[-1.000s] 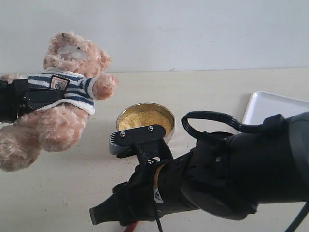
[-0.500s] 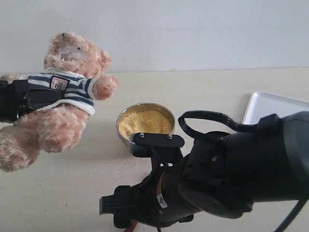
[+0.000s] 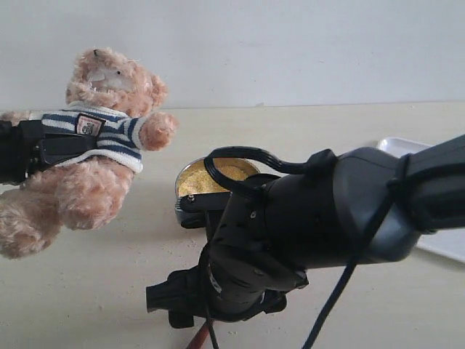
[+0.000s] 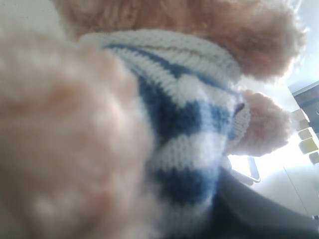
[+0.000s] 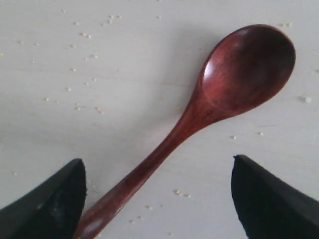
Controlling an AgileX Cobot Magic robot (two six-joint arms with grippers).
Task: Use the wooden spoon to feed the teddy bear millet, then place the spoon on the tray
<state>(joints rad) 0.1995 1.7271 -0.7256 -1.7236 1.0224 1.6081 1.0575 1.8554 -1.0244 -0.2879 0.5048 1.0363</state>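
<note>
There is one teddy bear (image 3: 102, 138), one wooden spoon (image 5: 239, 69), one metal bowl (image 3: 187, 195) of millet (image 3: 195, 179), one tray (image 3: 445, 249) and two black hands.

The left hand (image 3: 69, 147) is pinched on the bear's striped middle and holds it in the air over the left part of the bench (image 3: 87, 283), head tipped back. The right hand (image 5: 159, 199) is spread wide. Its two dark fingertips (image 5: 50, 204) stand on either side of the spoon's handle without touching it.

Only the exterior view takes in the whole bear, the bowl and the tray. There the bulky right arm hides most of the bowl and part of the tray, and of the spoon only a reddish sliver of handle shows at the near edge of the bench. The bowl sits about mid-bench, and the tray lies toward the right edge.

Only the right wrist view shows most of the spoon. It lies flat on the bench with its hollow facing up and empty, and loose yellow grains (image 5: 79, 104) are scattered around it. The left wrist view is filled by the bear (image 4: 189, 114) at close range, showing the chunky knit of the shirt and blurred fur.

The bear is fluffy, light-brown plush with a pale muzzle. Its shirt is navy and white ribbed knit with a small chest badge. The spoon is smooth, dark red-brown wood, with an oval bowl and a thin, tapering handle. The bowl is round and shiny. The millet is fine and yellow. The tray is white, with a rounded corner and a low rim. The bench is pale and matte.
</note>
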